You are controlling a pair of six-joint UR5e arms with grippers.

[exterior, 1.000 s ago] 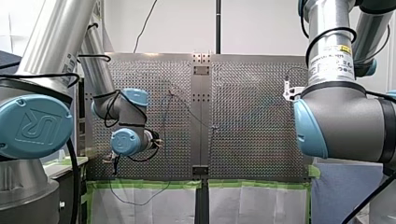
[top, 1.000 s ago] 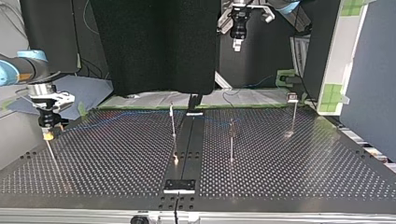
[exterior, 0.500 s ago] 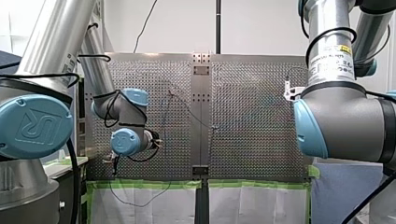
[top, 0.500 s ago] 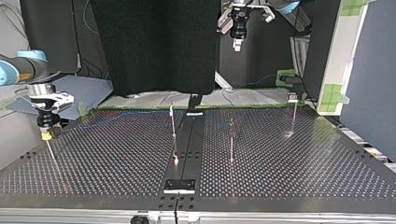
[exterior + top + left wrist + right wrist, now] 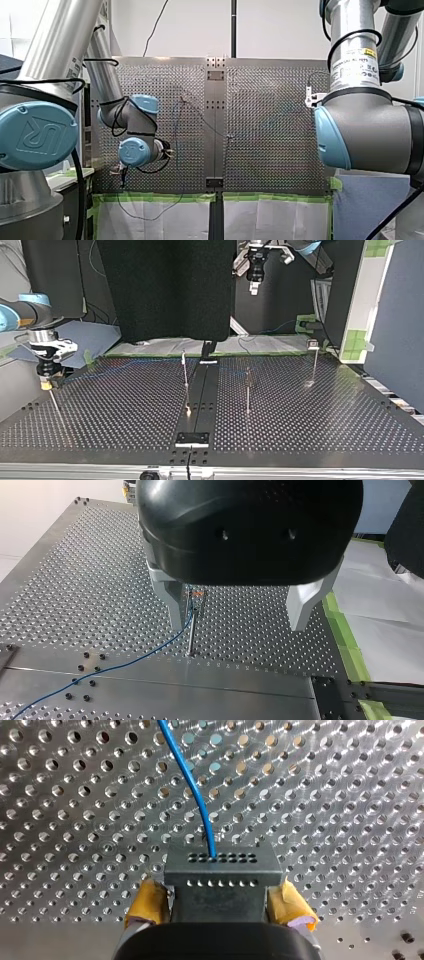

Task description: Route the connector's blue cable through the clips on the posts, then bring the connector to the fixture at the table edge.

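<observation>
R gripper (image 5: 220, 910): yellow pads (image 5: 150, 902) pinch grey connector (image 5: 220, 867) just above table (image 5: 325, 795), near top view's left edge. Blue cable (image 5: 192, 785) exits connector's face. L gripper (image 5: 239, 614): fingers spread, post (image 5: 191, 635) w/ cable beside one finger.

My arms (image 5: 55, 50): silver tubes, light-blue joint caps (image 5: 35, 135), looped black cables (image 5: 350, 37); my right gripper (image 5: 220, 906) wears yellow pads (image 5: 292, 906).
</observation>
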